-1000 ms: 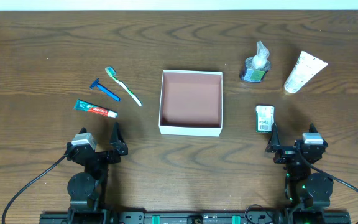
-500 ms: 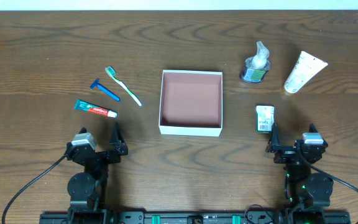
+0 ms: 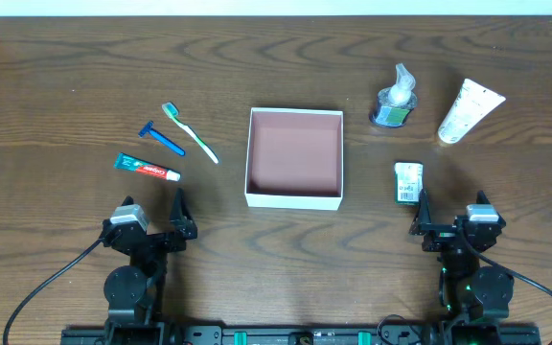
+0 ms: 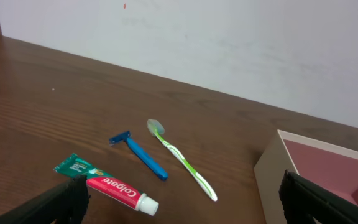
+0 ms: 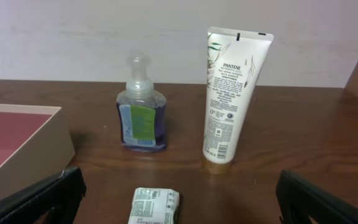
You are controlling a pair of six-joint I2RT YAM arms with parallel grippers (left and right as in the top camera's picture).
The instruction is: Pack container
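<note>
Left claw (image 3: 153, 206) and right claw (image 3: 451, 209) stood released, empty. Container (image 3: 293, 200) sat ahead, between them; toothpaste (image 3: 147, 169) just beyond left claw.

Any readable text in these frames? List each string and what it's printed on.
"Colgate": on the toothpaste tube.
"PANTENE": on the white tube; the finer print below it is too small to read.
Label on the soap bottle: blurred, unreadable.
Print on the green-white packet: too small to read.
</note>
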